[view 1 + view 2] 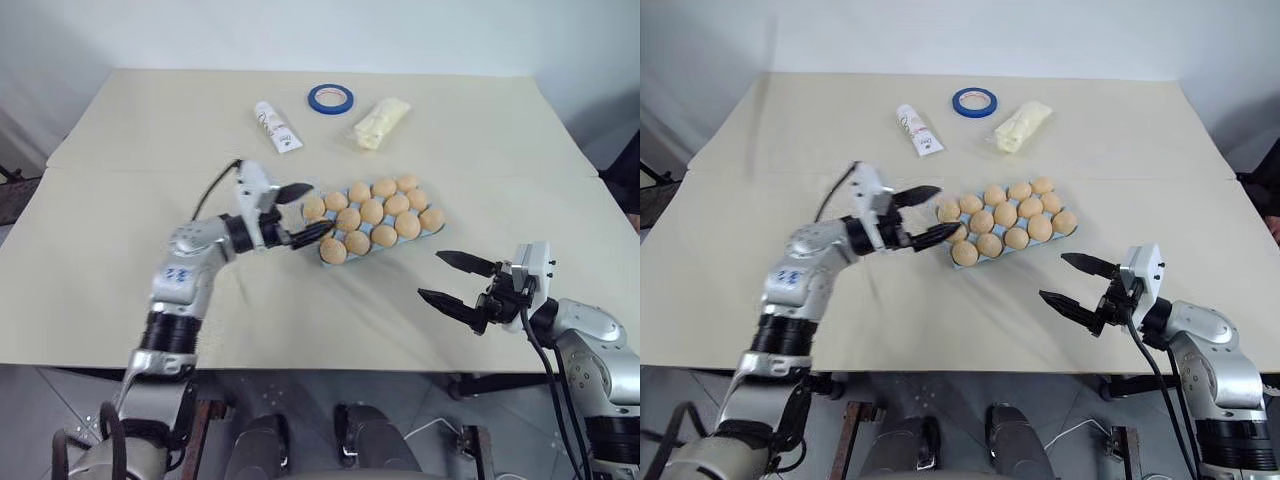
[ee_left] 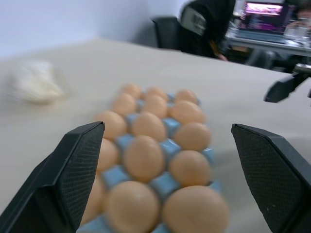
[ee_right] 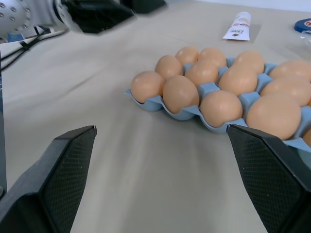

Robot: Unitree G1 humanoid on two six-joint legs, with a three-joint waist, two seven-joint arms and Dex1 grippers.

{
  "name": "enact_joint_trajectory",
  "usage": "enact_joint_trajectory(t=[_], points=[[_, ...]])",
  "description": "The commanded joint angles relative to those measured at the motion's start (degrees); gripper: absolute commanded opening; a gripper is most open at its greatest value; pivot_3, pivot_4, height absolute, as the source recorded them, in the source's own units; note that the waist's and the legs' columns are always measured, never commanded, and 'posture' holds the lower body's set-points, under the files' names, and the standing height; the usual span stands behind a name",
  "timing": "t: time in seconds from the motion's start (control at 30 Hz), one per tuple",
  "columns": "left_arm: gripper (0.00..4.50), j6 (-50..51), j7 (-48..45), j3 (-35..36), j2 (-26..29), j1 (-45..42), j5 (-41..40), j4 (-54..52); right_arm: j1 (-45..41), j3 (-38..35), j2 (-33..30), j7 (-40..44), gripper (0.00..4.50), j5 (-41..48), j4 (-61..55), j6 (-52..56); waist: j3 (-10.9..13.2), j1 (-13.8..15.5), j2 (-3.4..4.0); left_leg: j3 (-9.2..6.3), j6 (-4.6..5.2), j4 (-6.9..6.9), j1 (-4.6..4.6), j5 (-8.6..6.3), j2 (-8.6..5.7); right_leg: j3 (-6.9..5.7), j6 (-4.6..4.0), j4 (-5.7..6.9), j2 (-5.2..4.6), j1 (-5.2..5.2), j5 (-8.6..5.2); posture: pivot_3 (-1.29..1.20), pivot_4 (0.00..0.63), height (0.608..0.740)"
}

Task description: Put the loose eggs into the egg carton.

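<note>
beige cloth-covered table (image 1: 120,290), pale wall behind, egg carton (image 1: 330,262) full, both end effectors (image 1: 300,212) (image 1: 452,280) wide open, empty

Eggs (image 1: 372,211) fill the egg carton (image 1: 326,257); behind the carton lie a tube (image 1: 277,127), tape ring (image 1: 330,98) and wrapped lump (image 1: 382,122).

Fifteen smooth tan-orange eggs (image 1: 372,211) are counted in one light blue moulded-pulp carton (image 3: 210,89); one blue tape ring (image 1: 330,98), one white tube (image 1: 277,127) and one pale plastic-wrapped lump (image 1: 382,122) are seen.
</note>
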Motion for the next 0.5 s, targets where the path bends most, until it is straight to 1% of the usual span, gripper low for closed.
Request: enact_joint_trajectory(t=[0.03,0.17,0.23,0.5], points=[[4.45,4.77,-1.77,4.0,5.01,5.8,-4.28,-6.26,-0.59,-1.68,-0.38,0.88,4.5,0.81,-0.92,-0.96,0.0,-0.08,0.01,0.0,0.0,0.0,0.0,0.0,0.01,0.0,-0.02,0.01,0.0,0.0,-0.01,0.0,0.15,0.74],[4.45,7.87,-2.17,7.1,10.45,13.4,-5.93,-10.87,-2.21,-0.88,-0.45,2.05,4.5,0.42,0.65,-1.02,0.01,0.12,-0.01,-0.02,0.04,0.04,0.01,0.02,-0.02,-0.02,-0.03,0.01,-0.07,0.03,-0.01,0.0,0.15,0.74],[4.45,7.79,-3.18,8.53,12.17,16.31,-6.81,-11.96,-3.4,-0.32,-0.3,2.61,4.5,0.19,1.63,-1.03,0.01,0.16,-0.02,-0.03,0.07,0.06,0.01,0.02,-0.03,-0.03,-0.03,0.01,-0.11,0.05,-0.01,0.0,0.15,0.74],[4.45,3.67,-5.24,9.45,13.85,21.12,-6.46,-12.33,-8.76,2.27,0.51,5.42,4.5,-1.67,6.66,-1.89,0.01,0.43,-0.01,-0.1,0.1,-0.02,-0.01,0.03,-0.06,-0.1,-0.09,-0.07,-0.17,0.05,-0.02,0.0,0.15,0.74]])
